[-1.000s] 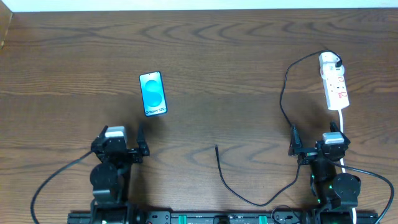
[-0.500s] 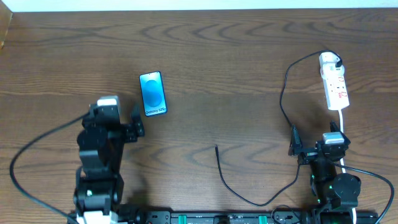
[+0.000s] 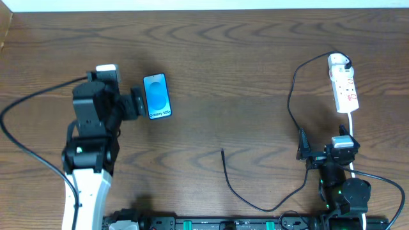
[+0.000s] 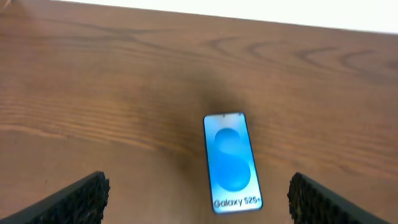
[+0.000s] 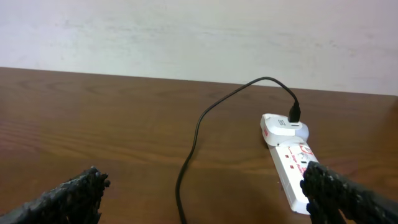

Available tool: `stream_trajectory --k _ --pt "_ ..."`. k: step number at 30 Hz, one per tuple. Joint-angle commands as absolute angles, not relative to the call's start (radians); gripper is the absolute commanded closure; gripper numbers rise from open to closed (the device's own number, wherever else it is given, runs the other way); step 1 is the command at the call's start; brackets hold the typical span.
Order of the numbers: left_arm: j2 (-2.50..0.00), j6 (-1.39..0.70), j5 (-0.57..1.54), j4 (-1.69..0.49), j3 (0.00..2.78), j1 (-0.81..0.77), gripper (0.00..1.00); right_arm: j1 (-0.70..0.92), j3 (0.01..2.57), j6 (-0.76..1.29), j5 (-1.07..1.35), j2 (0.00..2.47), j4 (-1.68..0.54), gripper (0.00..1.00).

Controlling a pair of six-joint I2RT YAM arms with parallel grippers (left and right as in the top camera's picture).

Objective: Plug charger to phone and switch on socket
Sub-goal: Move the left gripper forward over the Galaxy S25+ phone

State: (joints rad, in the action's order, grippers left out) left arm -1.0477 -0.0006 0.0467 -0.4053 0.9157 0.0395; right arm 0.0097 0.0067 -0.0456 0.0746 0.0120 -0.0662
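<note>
Blue-screened phone point(image 3: 157, 96), upper left of overhead frame, lying flat; left gripper point(image 3: 137, 103) wide and empty high above the table, still short of it, best squared to its long edges before closing; charger point(image 3: 230, 179) lower centre; right gripper point(image 3: 324, 148) wide, empty.

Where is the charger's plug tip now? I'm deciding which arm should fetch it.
In the overhead view, the charger's plug tip lies on the table near its middle, between the phone and the right arm.

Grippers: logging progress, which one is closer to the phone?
The left gripper, open but still high above the table; the right gripper sits far off near the socket.
</note>
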Motion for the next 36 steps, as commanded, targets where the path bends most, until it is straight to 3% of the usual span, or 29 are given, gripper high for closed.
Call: stream_trajectory --k 1,13,36 --pt "-1.095 -0.033 0.038 -0.419 1.002 0.043 0.08 0.015 0.006 -0.057 0.081 0.005 -0.070 0.01" --pt "-1.319 -0.137 0.038 -0.646 1.244 0.042 0.08 0.015 0.006 -0.057 0.081 0.005 -0.070 0.01" --pt "-1.362 -0.160 0.038 -0.716 1.270 0.033 0.08 0.015 0.006 -0.057 0.081 0.005 -0.070 0.01"
